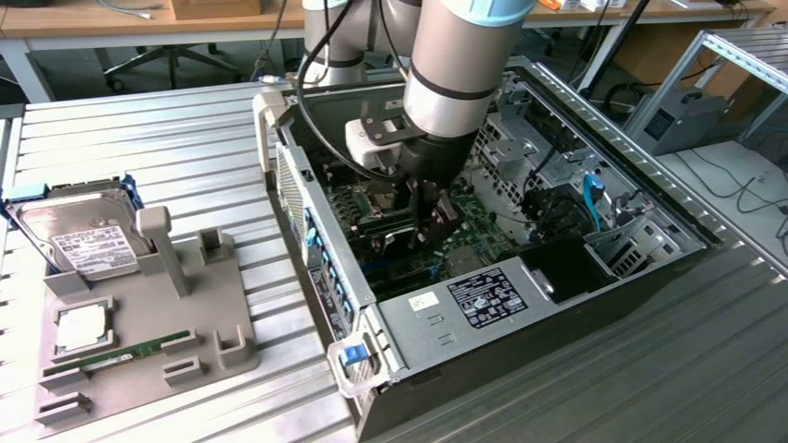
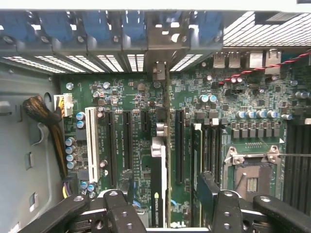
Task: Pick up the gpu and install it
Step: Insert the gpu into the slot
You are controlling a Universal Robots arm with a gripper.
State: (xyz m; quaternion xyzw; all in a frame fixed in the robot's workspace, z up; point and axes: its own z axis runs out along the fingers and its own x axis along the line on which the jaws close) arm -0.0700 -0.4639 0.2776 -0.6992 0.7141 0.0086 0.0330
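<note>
The gpu (image 2: 159, 160) stands on edge in a motherboard slot, seen from straight above as a thin card with its silver end bracket (image 2: 158, 73) against the rear slot openings of the case. My gripper (image 2: 166, 190) hangs directly over it, open. One black finger (image 2: 119, 206) is on each side of the card, and both are apart from it. In the exterior view the gripper (image 1: 425, 217) reaches down into the open computer case (image 1: 493, 305), over the motherboard.
Around the card lie the green motherboard (image 2: 131, 97), empty expansion slots, a bare CPU socket (image 2: 252, 182) and a cable bundle (image 2: 43, 116). Outside the case, a grey fixture (image 1: 148, 323) holds a silver hard drive (image 1: 80, 235), a chip (image 1: 80, 328) and a memory stick (image 1: 117, 355).
</note>
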